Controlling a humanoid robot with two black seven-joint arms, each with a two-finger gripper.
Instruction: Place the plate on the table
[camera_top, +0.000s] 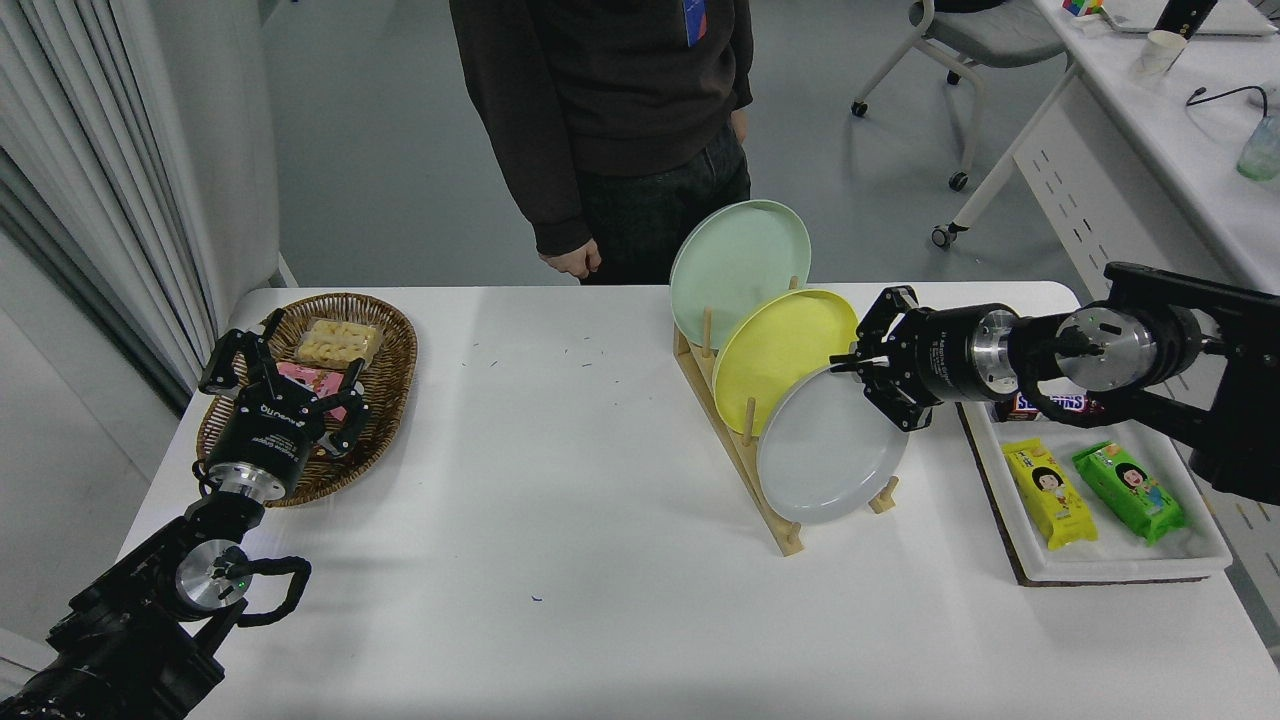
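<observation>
Pale grey, the plate (830, 455) stands on edge in the nearest slot of a wooden rack (745, 455) on the white counter (560, 520), leaning back against the pegs. Behind it in the same rack stand a yellow plate (780, 345) and, furthest off, a mint green plate (738, 258), each tilted the same way.

The right pincer (850, 368) reaches in from the right edge, its arm nearly level above the counter, and its fingers are closed on the upper right rim of the grey plate, just where that rim overlaps the yellow one. The plate's lower edge sits in the rack.

Beside the rack to the right lies a white tray (1195, 555) carrying a yellow snack pack (1048, 495), a green snack pack (1128, 490) and a dark candy bar (1050, 404) partly hidden under the arm.

The left pincer (283, 380) hangs at the lower left with its fingers spread wide, over the near edge of a wicker basket (390, 375) that holds a clear box of pale biscuits (340, 340) and a pink packet (305, 378).

A person (610, 120) in dark clothes stands at the far side of the counter, one hand (570, 260) hanging near its edge.
</observation>
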